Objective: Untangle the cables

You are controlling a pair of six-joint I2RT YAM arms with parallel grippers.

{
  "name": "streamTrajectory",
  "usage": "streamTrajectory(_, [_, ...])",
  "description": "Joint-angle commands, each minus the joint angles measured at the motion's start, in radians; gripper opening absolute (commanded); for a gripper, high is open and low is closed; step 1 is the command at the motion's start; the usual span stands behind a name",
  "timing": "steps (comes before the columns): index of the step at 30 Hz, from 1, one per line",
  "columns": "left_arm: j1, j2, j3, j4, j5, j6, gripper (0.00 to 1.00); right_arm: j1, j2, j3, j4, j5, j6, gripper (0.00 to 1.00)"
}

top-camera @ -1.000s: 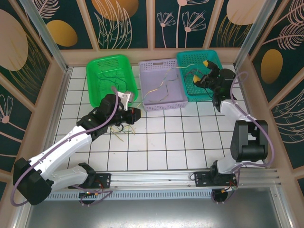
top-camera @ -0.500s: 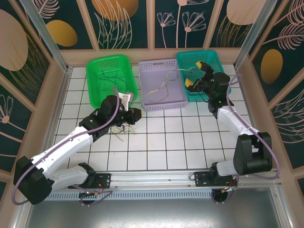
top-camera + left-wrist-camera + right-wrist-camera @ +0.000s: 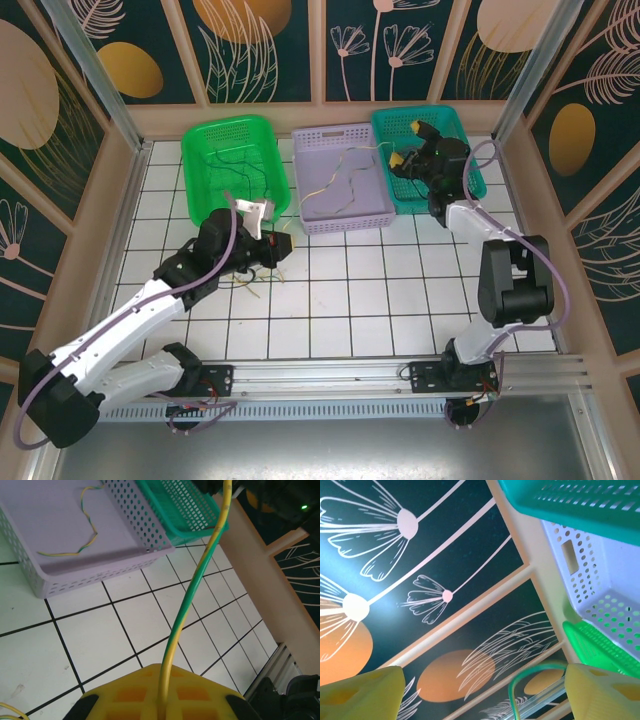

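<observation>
While the left tool (image 3: 161, 700) pinches the green-yellow cable (image 3: 192, 592) and the right tool (image 3: 482, 690) gapes open, it looks featherlight, limp and slippery, best gripped near an end.

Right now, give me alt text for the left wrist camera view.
A green-and-yellow cable rises from the shut left end effector at the bottom toward the upper right. Behind it, on white tiles, a lilac basket holds another yellow-green wire, with a teal basket beside it.
</observation>
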Motion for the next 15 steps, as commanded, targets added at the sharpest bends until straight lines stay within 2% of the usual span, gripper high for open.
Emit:
streamTrajectory(1, [0.001, -0.019, -0.011, 0.015, 0.007, -0.013, 0.00, 0.001, 0.034, 0.078, 0.082, 0.010, 0.461, 0.82])
streamTrajectory(9, [0.000, 0.000, -0.011, 0.021, 0.001, -0.007, 0.00, 0.054, 0.045, 0.093, 0.082, -0.022, 0.475, 0.80])
streamTrajectory(12, [0.000, 0.012, 0.001, 0.015, -0.016, 0.006, 0.00, 0.092, 0.004, 0.088, 0.001, -0.029, 0.450, 0.79])
streamTrajectory(15, [0.000, 0.033, 0.013, 0.021, -0.008, 0.014, 0.00, 0.122, -0.006, 0.074, -0.017, -0.026, 0.446, 0.73])
